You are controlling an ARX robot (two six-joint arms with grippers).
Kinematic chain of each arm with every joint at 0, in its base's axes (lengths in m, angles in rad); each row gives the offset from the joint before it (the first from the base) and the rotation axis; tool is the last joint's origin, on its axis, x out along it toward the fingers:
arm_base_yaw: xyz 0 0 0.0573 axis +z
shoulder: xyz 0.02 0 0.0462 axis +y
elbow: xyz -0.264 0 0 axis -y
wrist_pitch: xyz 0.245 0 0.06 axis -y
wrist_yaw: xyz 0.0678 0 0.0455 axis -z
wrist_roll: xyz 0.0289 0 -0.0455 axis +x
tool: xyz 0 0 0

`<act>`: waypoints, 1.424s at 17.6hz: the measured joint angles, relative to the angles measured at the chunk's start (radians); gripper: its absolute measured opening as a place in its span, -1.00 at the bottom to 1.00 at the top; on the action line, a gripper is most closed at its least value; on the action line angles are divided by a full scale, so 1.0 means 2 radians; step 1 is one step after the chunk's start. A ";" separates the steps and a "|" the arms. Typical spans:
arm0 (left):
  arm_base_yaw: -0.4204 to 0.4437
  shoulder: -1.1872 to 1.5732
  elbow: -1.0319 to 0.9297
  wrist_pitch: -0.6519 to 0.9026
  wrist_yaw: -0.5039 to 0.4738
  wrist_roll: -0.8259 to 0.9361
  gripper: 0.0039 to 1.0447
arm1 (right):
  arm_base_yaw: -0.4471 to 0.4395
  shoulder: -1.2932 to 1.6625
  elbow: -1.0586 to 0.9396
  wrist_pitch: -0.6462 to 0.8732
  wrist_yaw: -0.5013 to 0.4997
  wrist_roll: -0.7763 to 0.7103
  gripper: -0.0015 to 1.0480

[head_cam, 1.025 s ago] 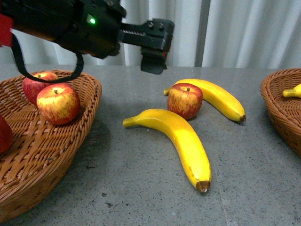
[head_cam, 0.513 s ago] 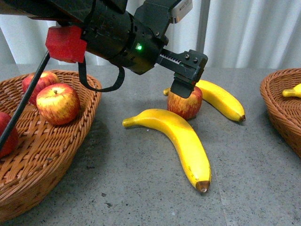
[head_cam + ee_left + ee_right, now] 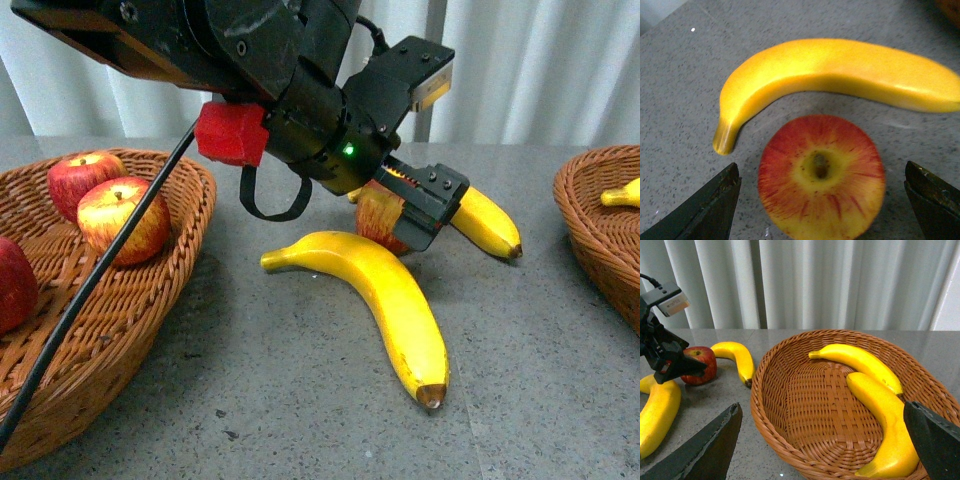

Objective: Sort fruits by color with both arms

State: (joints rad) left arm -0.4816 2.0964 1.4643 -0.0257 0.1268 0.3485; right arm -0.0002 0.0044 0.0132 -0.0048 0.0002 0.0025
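Three apples [image 3: 122, 220] sit in the left wicker basket [image 3: 195, 195]. At the table [image 3: 250, 400] centre, the left gripper [image 3: 822, 205], jaws open, straddles the loose apple [image 3: 821, 175]. It looks glossy, rigid and likely slippery, so pinch its widest girth. Right gripper [image 3: 820, 450] gapes open near the right basket [image 3: 760, 405].

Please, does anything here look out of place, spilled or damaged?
Nothing is spilled or damaged. Only three fruits lie loose on the table, outside any basket: one apple, with the open left claw on either side of it, the near banana and the far banana. They are simply not sorted yet.
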 joint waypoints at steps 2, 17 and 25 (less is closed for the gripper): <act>0.005 0.017 0.007 0.001 -0.002 -0.001 0.88 | 0.000 0.000 0.000 0.000 0.000 0.000 0.87; 0.016 -0.032 -0.005 0.056 -0.042 -0.038 0.28 | 0.000 0.000 0.000 0.000 0.000 0.000 0.87; 0.016 -0.244 -0.154 0.119 -0.178 -0.141 0.28 | 0.000 0.000 0.000 0.000 0.000 0.000 0.87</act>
State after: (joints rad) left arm -0.4500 1.6077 1.1564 0.2123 -0.2283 0.0673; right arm -0.0002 0.0044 0.0132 -0.0048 0.0002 0.0025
